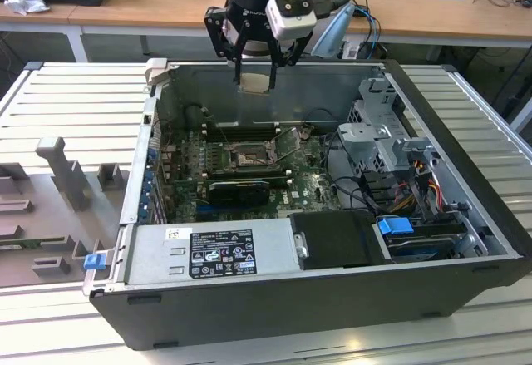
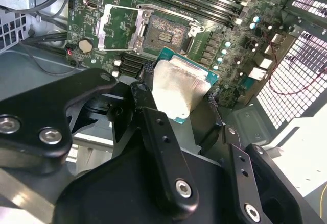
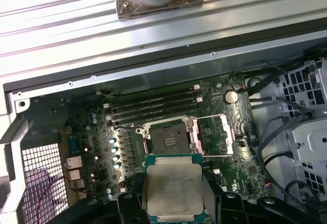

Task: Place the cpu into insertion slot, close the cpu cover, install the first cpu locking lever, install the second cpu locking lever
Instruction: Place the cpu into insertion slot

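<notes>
The pincer (image 1: 255, 82), clenched on the cpu (image 3: 172, 188), hangs above the board inside the case. The insertion slot (image 3: 167, 136) lies below it toward the board's middle, with the cpu cover (image 3: 217, 134) open.

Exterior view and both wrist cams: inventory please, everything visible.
cpu: 1, silver-beige, held in claw above board
slot: 1, dark with silver rim, on board, empty
cover: 1, silver, swung open beside slot
board: 1, green, inside case
memory slots: several, black, beside slot
power supply: 1, grey, case's near side in exterior view
case: 1, black, on table
table: 1, grey slatted, under case
claw: 1, black, shut on cpu
</notes>
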Tool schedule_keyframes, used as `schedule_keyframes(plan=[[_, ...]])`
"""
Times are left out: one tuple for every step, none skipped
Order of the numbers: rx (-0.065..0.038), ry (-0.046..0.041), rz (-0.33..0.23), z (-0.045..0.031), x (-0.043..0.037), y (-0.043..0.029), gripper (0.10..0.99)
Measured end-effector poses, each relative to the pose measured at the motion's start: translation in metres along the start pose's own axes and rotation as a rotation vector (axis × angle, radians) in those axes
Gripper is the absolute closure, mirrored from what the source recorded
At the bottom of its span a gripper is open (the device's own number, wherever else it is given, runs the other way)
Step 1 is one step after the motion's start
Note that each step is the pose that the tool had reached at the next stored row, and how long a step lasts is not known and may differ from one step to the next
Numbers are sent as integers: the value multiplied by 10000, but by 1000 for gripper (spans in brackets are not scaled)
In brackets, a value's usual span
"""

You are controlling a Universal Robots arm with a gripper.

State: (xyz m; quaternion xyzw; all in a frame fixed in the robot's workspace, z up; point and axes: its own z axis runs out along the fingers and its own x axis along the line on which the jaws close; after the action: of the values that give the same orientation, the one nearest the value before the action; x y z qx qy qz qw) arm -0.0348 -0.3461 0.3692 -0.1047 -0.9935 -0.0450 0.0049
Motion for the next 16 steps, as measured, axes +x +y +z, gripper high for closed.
schedule_keyframes(plan=[[1, -2, 23, 0, 0, 0, 557], [0, -3, 40, 0, 0, 0, 557], [0, -6, 70, 0, 0, 0, 557], [-1, -7, 84, 0, 0, 0, 557], [-1, -9, 109, -1, 0, 0, 557], [-2, -12, 140, 0, 0, 0, 557], [-3, -16, 176, 0, 0, 0, 557], [-3, -17, 199, 0, 0, 0, 557], [-4, -19, 214, 0, 0, 0, 557], [-4, -22, 252, 0, 0, 0, 557], [-5, -26, 294, 0, 0, 0, 557], [-5, -28, 325, 0, 0, 0, 557], [-4, -32, 361, 0, 0, 0, 557], [-3, -37, 422, 0, 0, 0, 557], [-2, -42, 471, 1, 0, 0, 557], [-4, -55, 598, 3, 0, 0, 557]])
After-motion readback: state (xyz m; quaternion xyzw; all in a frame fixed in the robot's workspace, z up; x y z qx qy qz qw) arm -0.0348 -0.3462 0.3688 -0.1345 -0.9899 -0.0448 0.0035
